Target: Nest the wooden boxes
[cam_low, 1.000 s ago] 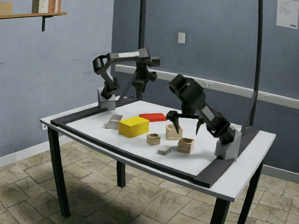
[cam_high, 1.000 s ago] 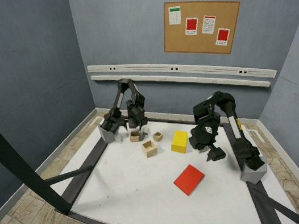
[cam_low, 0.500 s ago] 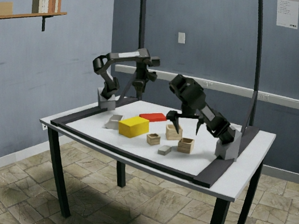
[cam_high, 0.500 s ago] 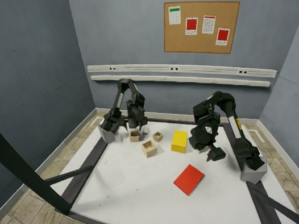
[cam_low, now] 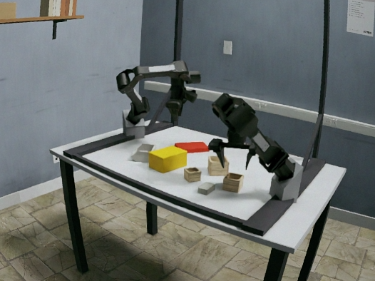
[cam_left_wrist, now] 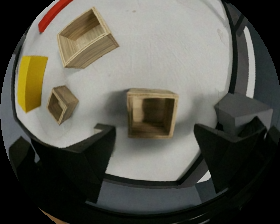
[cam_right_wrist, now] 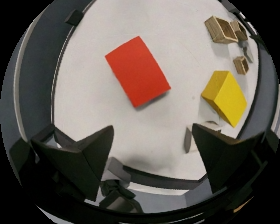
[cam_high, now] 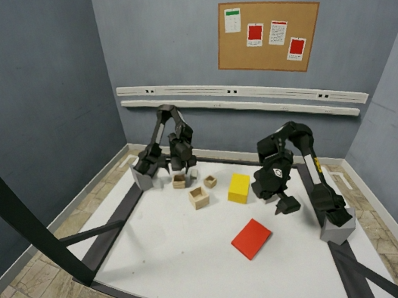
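The largest wooden box (cam_high: 202, 203) (cam_low: 218, 170) (cam_left_wrist: 95, 53) (cam_right_wrist: 215, 31) stands open side up on the table. The middle-sized box (cam_high: 179, 185) (cam_low: 232, 186) (cam_left_wrist: 152, 92) stands beside it, open side up. The smallest box (cam_high: 209, 184) (cam_low: 192, 176) (cam_left_wrist: 69, 100) (cam_right_wrist: 240, 66) stands apart from both, also open side up. No box is inside another. My left gripper (cam_left_wrist: 156, 130) (cam_low: 235, 166) is open and empty above the middle-sized box, one finger on each side of it in the left wrist view. My right gripper (cam_right_wrist: 154, 129) is open and empty, well away from the boxes.
A yellow block (cam_high: 238, 188) (cam_low: 167, 159) stands near the smallest box. A red slab (cam_high: 251, 239) (cam_right_wrist: 137, 70) lies farther off. A small grey block (cam_high: 194, 174) (cam_low: 206, 188) lies beside the middle-sized box. A pale grey object (cam_low: 143, 152) lies beyond the yellow block.
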